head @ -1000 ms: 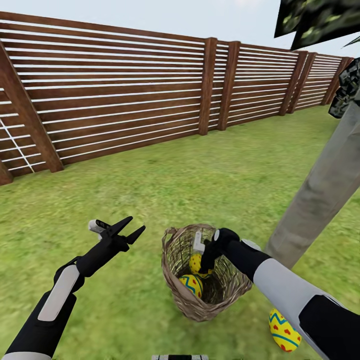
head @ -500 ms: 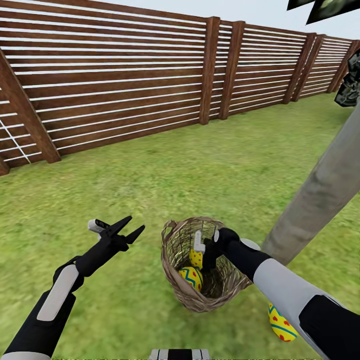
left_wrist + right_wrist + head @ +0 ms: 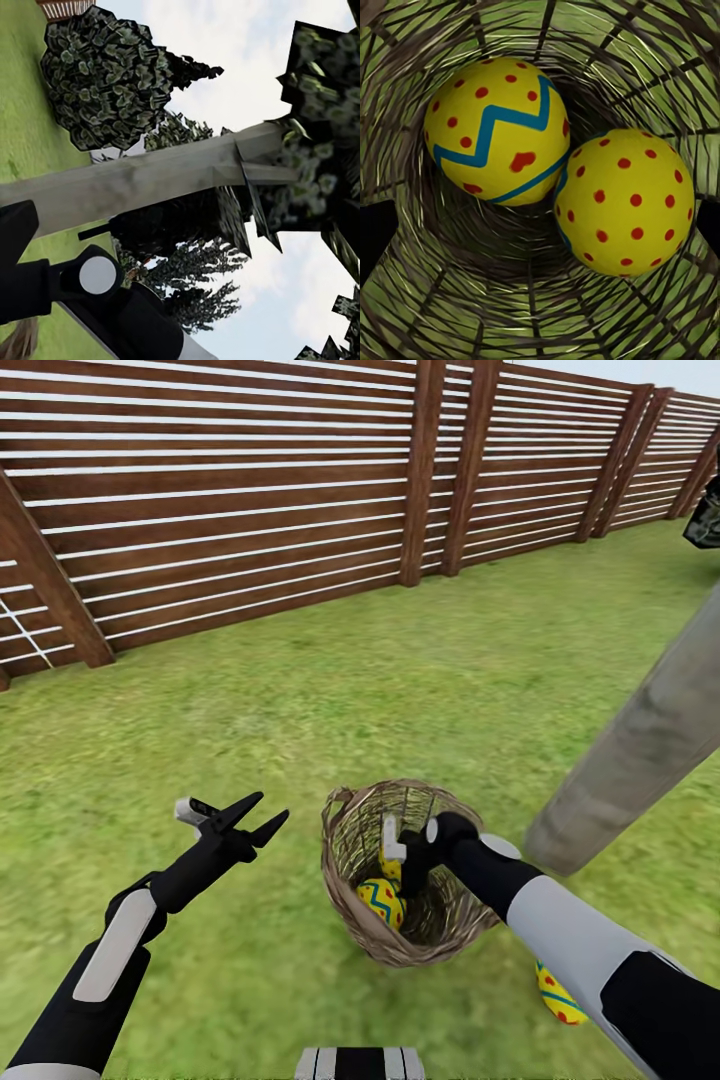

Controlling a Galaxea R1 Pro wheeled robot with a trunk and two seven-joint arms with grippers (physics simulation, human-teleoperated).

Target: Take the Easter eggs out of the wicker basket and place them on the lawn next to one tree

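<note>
Two eggs [image 3: 495,131] inside wicker basket [image 3: 350,840]

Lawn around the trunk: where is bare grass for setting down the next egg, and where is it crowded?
Bare lawn stretches between the fence and the tree trunk. It is crowded between the wicker basket and trunk base: the right arm crosses there, over one egg on the grass.

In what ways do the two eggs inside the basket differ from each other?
In the right wrist view, one egg shows a blue zigzag band across its side, while the other egg shows mostly plain yellow with dots. The first has an irregular red blotch among its dots; the second's dots are all round. Both are yellow, red-dotted, lie close side by side and sit at the bottom of the wicker basket.
</note>
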